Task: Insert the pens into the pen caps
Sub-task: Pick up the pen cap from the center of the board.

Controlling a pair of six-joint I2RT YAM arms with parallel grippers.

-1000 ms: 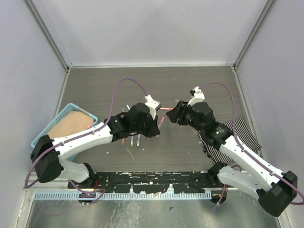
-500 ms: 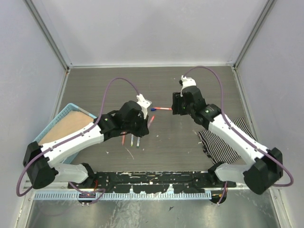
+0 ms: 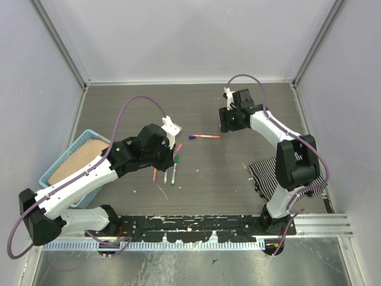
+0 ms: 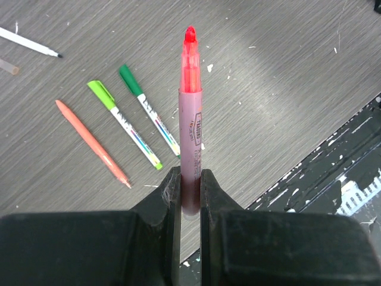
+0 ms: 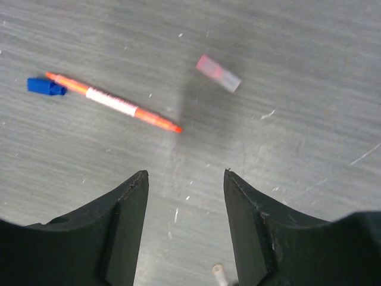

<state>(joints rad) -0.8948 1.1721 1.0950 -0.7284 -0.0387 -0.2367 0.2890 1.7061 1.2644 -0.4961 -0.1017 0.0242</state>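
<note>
Plastic looks light, stiff, slick: left tool (image 4: 190, 179) clamps red pen (image 4: 190, 113) at its tail; right tool (image 5: 184, 176) gapes empty near pink cap (image 5: 218, 73).

We see open surface (image 5: 286, 47) between the orange pen (image 5: 113, 102) and the pink cap (image 5: 218, 73); a blue cap (image 5: 46, 87) crowds the pen's end.

You see a dull pink pen (image 4: 190, 125), neon red tip, mid-frame. Left of it: lime-capped pen (image 4: 125, 125) and green-capped pen (image 4: 149, 110), both white-barrelled; orange pen (image 4: 92, 143), all orange. Table (image 4: 286, 71): grey woodgrain, white-flecked.
</note>
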